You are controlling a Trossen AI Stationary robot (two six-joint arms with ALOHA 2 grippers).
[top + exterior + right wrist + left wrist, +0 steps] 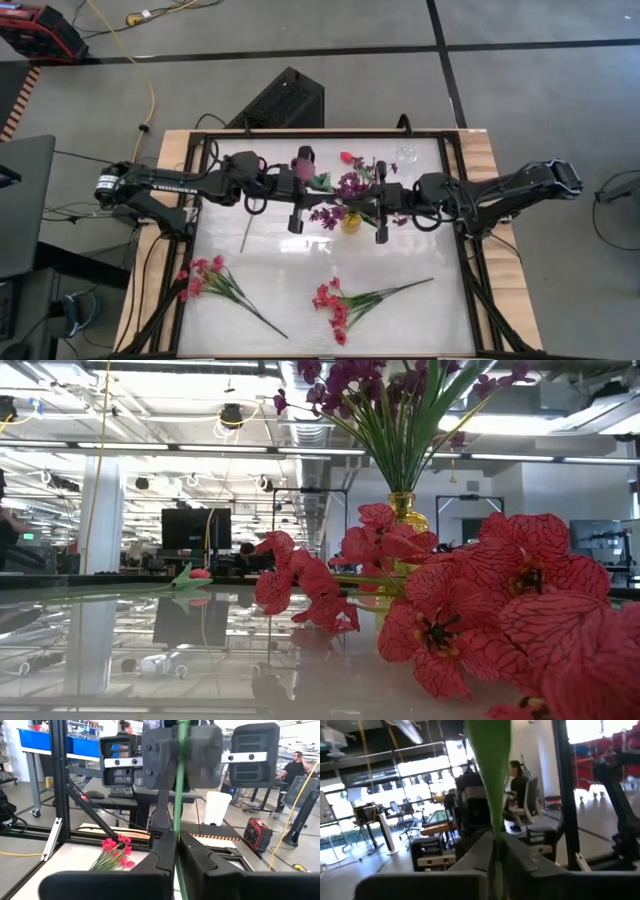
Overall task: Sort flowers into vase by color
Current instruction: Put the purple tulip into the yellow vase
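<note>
Above the table's middle, my left gripper (pixel 318 190) and my right gripper (pixel 376 198) face each other, and both are shut on one thin green flower stem (pixel 178 795). A mauve bloom (pixel 303 165) and a green leaf (pixel 322 181) show beside the left gripper. Between and below the grippers stands a gold vase (pixel 350 222) holding purple flowers (pixel 380 385). Two red-pink bunches (pixel 212 280) (pixel 345 300) and a bare stem (pixel 246 232) lie flat on the table nearer the front. My left gripper pinches the green stem (pixel 495 851) between its two fingers; above them it widens into a leaf. The gripper comes about level from the table's left, and the stem is clear of the table. My right gripper pinches the same stem (pixel 176 849) between its two fingers, coming level from the table's right. From the fingers the stem runs straight on to the left gripper opposite (pixel 182 750), clear of the table.
A red bud with green leaves (pixel 347 157) and a clear glass vessel (pixel 405 155) sit near the far edge. Black frame rails (pixel 465 250) border the white tabletop. Free surface lies between the two red bunches and at the front right.
</note>
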